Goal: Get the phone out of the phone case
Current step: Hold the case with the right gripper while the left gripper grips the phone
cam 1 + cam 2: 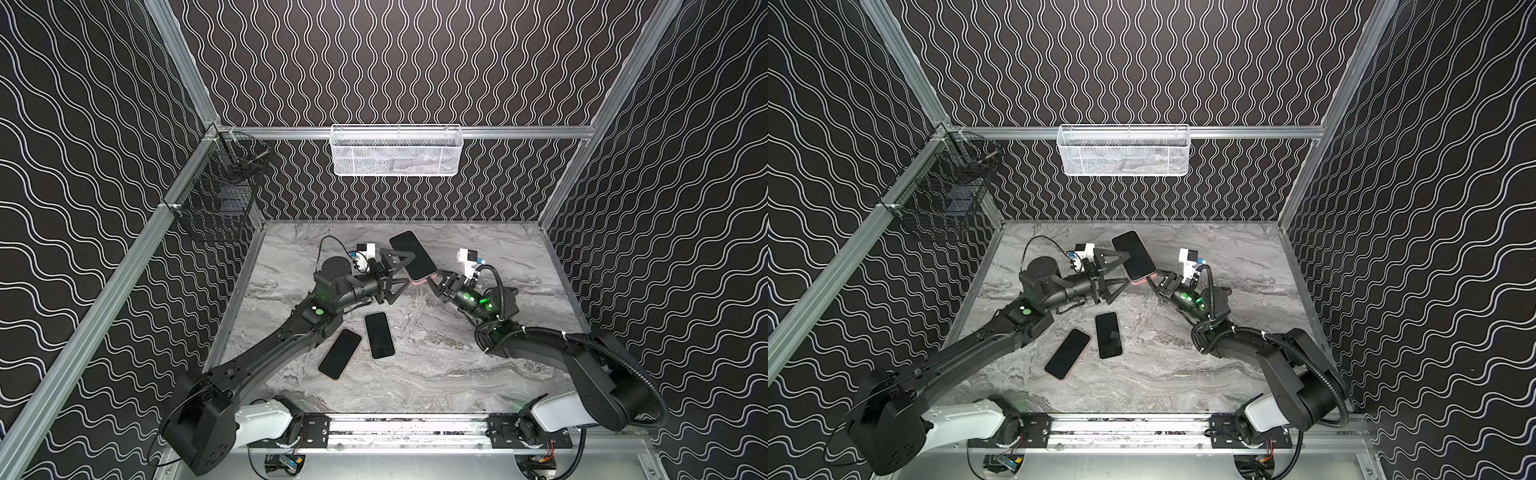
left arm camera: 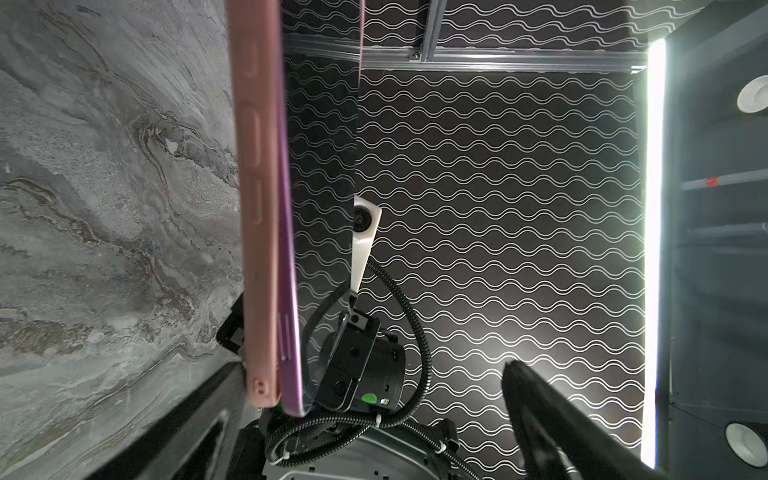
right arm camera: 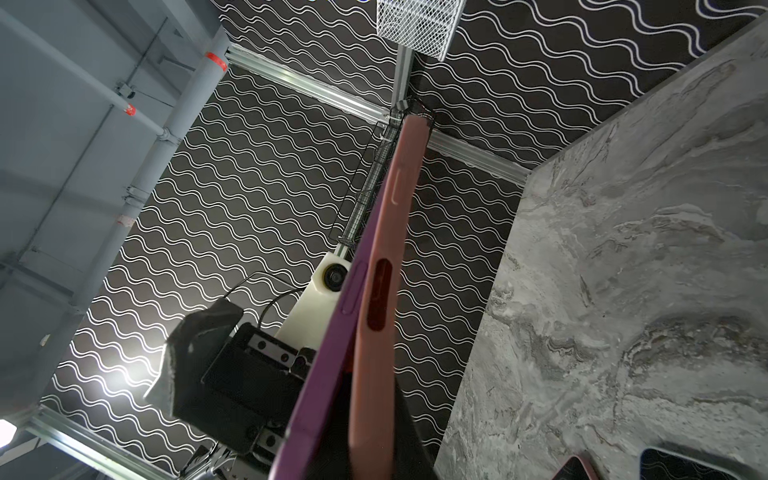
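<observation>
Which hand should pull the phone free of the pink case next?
Left, probably: the left hand straddles the phone with open jaws, while the right hand is shut on the phone case, anchoring it.

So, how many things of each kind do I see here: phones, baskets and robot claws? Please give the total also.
Phones: 3, the held phone in its pink case and two flat phones on the table.
Baskets: 2, the white basket and the black basket.
Claws: 2, the left claw open, the right claw shut on the pink case.
Total: 7.
</observation>
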Robot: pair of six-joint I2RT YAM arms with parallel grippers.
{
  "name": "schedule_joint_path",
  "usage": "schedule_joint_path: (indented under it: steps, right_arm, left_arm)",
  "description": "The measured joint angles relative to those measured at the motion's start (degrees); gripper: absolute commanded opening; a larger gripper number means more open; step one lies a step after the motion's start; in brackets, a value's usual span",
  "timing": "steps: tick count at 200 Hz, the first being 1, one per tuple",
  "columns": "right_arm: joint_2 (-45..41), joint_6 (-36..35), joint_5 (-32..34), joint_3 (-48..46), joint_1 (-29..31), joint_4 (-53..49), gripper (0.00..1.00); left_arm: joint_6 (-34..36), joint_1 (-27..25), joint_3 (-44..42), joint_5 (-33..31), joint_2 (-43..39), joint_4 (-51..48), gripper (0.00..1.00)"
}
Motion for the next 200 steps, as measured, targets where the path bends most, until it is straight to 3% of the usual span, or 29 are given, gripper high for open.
schedule_joint_path:
  steps: [200]
  right_arm:
    - [0.9, 0.17, 0.17, 1.09, -0.09, -0.46, 0.1]
  left_arm:
    - [-0.33, -1.07, 0.11, 1.57, 1.66, 0.79, 0.99]
